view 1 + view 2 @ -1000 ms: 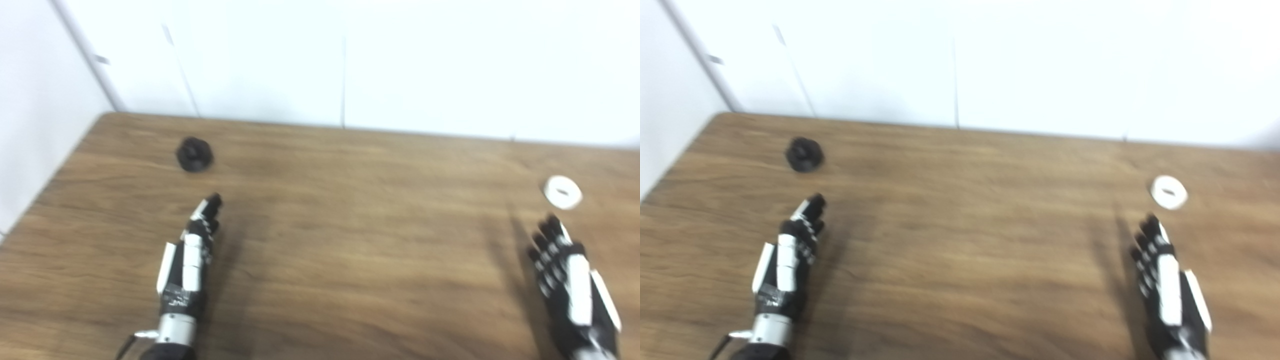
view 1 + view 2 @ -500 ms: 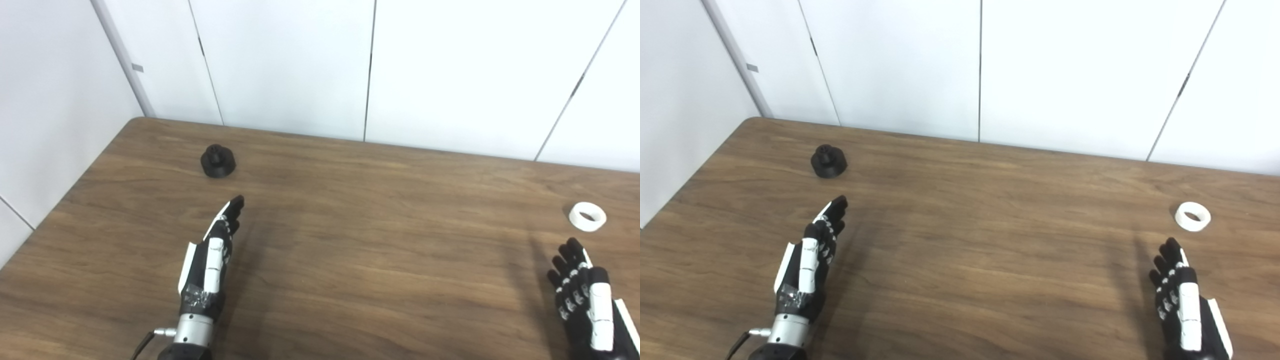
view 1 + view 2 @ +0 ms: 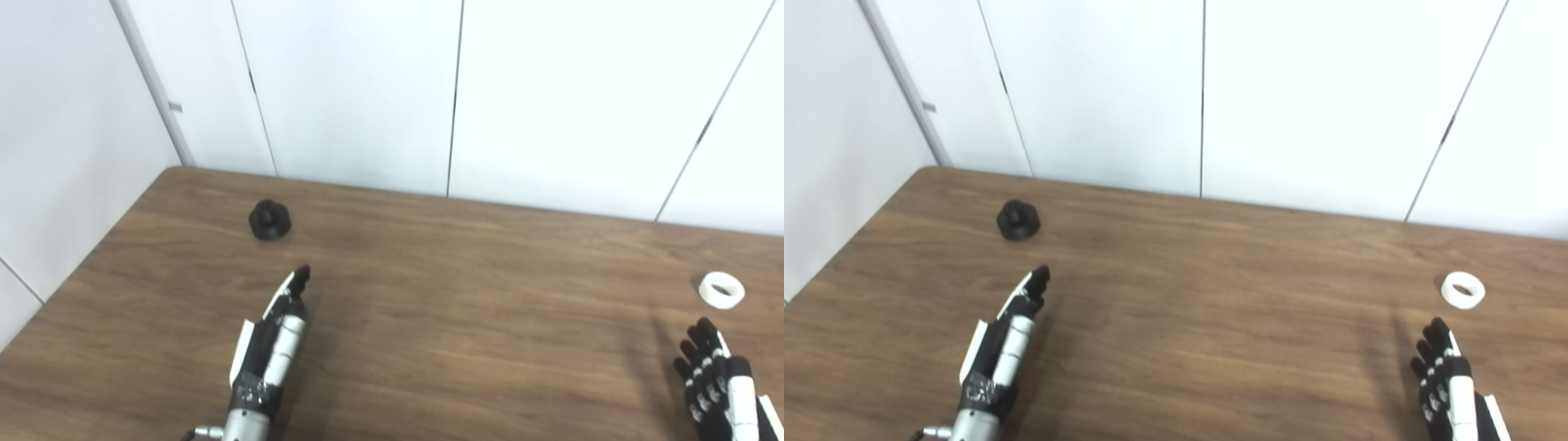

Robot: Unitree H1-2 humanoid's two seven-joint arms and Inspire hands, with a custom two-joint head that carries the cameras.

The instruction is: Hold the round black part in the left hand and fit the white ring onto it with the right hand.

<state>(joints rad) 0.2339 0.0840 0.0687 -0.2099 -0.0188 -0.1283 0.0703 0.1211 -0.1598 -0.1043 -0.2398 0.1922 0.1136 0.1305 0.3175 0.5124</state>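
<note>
Black part (image 3: 269, 220) sat near the far-left corner of the worktop (image 3: 465, 294), resting flat on its wide base with a narrower knurled-looking boss on top. Its axis ran vertical, boss pointing up. It looked like rigid moulded plastic, light and not fragile, though maybe a bit slick; best held around the wide base rim, leaving the boss clear for the ring.

White ring (image 3: 723, 290) lay flat near the right edge, well apart from the black part, bore facing up, axis vertical. It looked stiff and light; a pinch across the outer wall seemed the sensible grip, bore kept unobstructed.

Left robot hand (image 3: 274, 334) was empty, fingers extended and apart, pointing roughly toward the black part but short of it. Right robot hand (image 3: 1445, 380) was likewise empty and spread, just short of the ring.
</note>
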